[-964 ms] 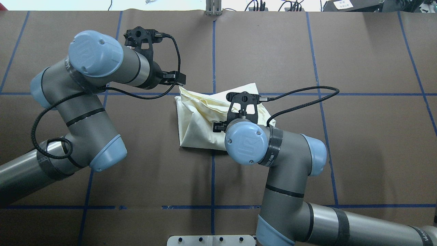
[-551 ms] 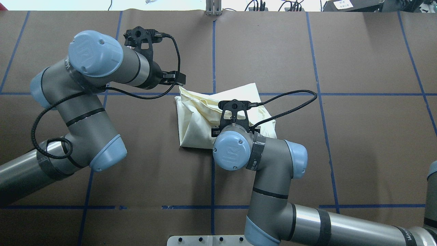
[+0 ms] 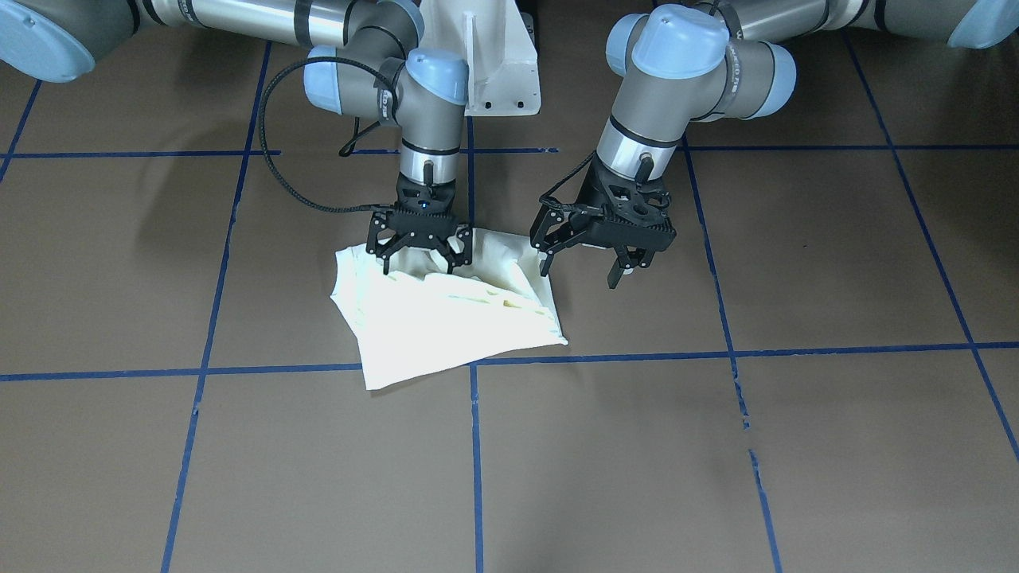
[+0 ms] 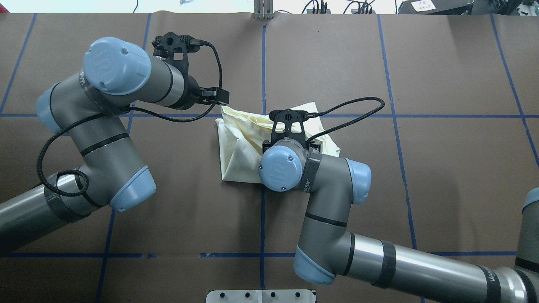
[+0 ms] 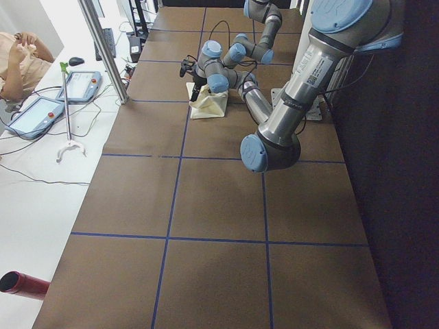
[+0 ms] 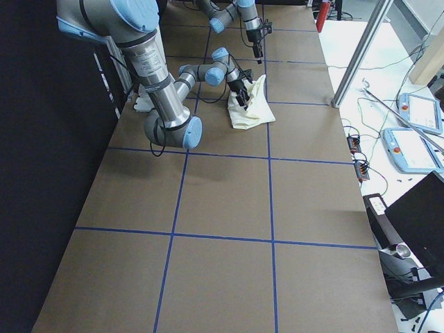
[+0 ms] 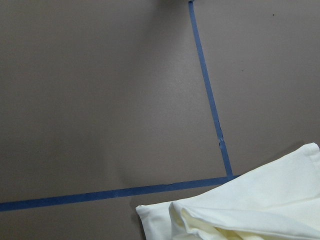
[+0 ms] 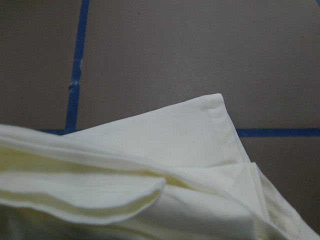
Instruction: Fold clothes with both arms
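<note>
- Exterior front-facing: my right gripper (image 3: pixel 420 267) stands upright over the robot-side edge of the cream shirt (image 3: pixel 446 322). Its fingers are spread apart with the tips down at the cloth, and nothing is clamped between them. My left gripper (image 3: pixel 591 272) hangs just beside the shirt's other robot-side corner, fingers apart and holding nothing. I cannot tell whether a fingertip touches the cloth. The shirt lies as a folded bundle, plain side up, on the brown table (image 3: pixel 716 446), one corner over a blue tape line (image 3: pixel 239 370).
- Overhead exterior: my wrists partly hide both sets of fingers. The shirt lies near the table's middle, over a crossing of tape lines. My right wrist is directly above it, and my left wrist is off its far left corner.
- Exterior left: the shirt is far and small under my far arm. A person (image 5: pixel 17 62) is at the white bench beside the table.
- Exterior right: the shirt lies beneath my right wrist, and the fingers are too small to judge.
- Left wrist-mounted: a folded shirt corner fills the lower right, with bare table and a tape crossing beyond. No fingers show.
- Right wrist-mounted: layered cream folds fill the lower frame, close up, with a hemmed corner pointing onto the table. No fingers show.
</note>
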